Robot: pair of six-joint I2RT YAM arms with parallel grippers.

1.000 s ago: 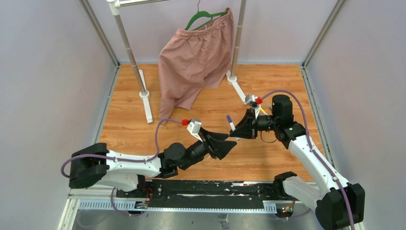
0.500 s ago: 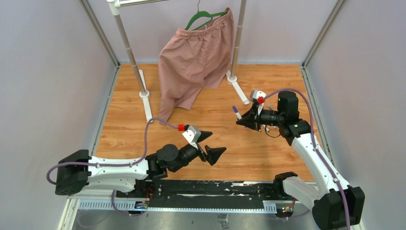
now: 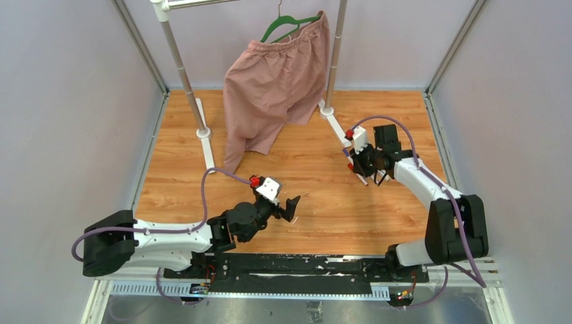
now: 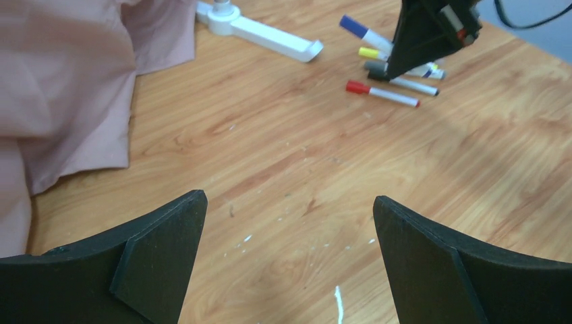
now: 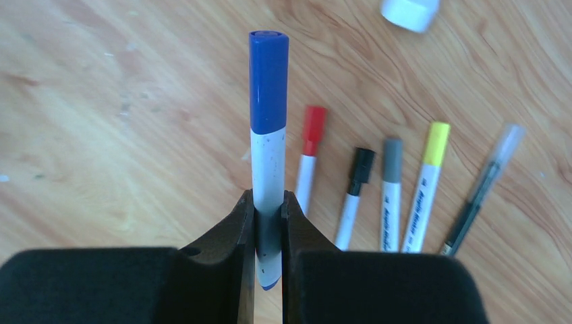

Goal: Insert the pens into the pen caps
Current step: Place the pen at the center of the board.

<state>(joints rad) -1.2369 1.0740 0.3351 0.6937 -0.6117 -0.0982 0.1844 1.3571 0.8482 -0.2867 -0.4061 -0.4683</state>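
Observation:
My right gripper (image 5: 268,202) is shut on a white pen (image 5: 268,169) whose blue cap (image 5: 268,81) points away from the wrist. It hovers just above the wooden table. Below it lie several pens side by side, with a red cap (image 5: 313,125), a black cap (image 5: 363,164), a grey cap (image 5: 392,159) and a yellow cap (image 5: 437,142); a dark slim pen (image 5: 480,196) lies at the right. In the top view the right gripper (image 3: 355,162) is at the back right. My left gripper (image 4: 289,199) stands wide open with nothing between its fingers, low at the table's middle (image 3: 291,206).
Pink shorts (image 3: 273,81) hang on a green hanger from a white clothes rack at the back; their cloth (image 4: 61,81) reaches the table left of my left gripper. The rack's white foot (image 4: 263,34) lies just behind the pens. Grey walls close both sides.
The left gripper opened wide and drew back toward the near left. The right gripper carried the blue-capped pen back and right, down over the row of pens.

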